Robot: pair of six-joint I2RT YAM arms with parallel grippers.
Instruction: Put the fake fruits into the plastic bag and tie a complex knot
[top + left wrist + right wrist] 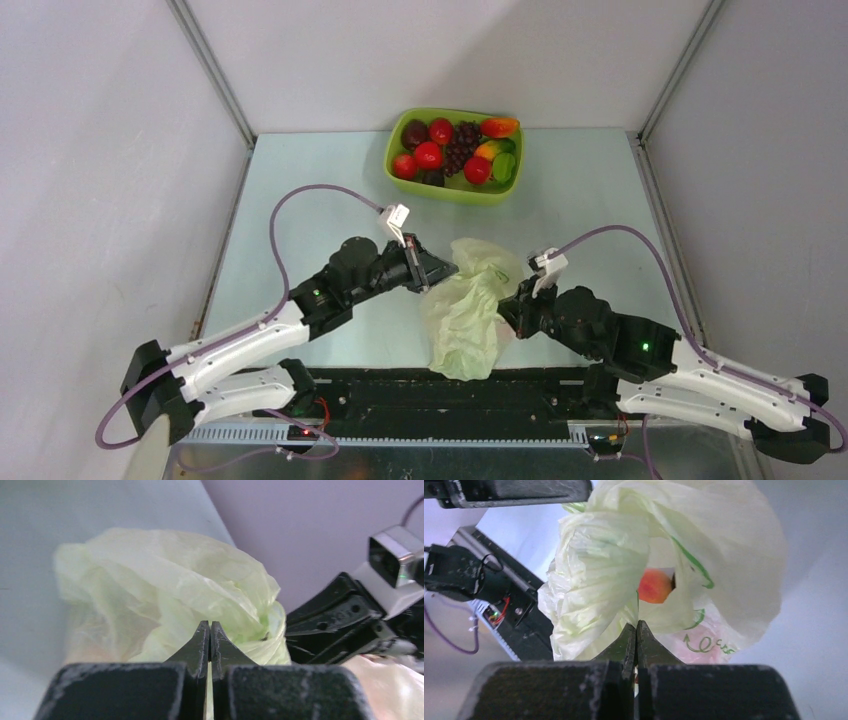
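The pale yellow-green plastic bag [466,308] hangs crumpled above the table between my two grippers. My left gripper [441,268] is at its upper left edge, jaws shut and empty. My right gripper [506,306] is at its right side, jaws shut on a fold of the bag [599,580]. In the right wrist view the bag's mouth gapes and an orange-pink peach [655,586] shows inside. The other fake fruits lie in the tray: red apples [428,155], purple grapes [462,147], a dark plum [414,133] and a green apple [503,166]. No knot shows.
The rigid lime-green tray [450,194] stands at the back middle of the table. A black rail with wiring [450,395] runs along the near edge between the arm bases. Grey walls close in left, right and behind. The right arm's wrist [350,620] is close beside the left gripper.
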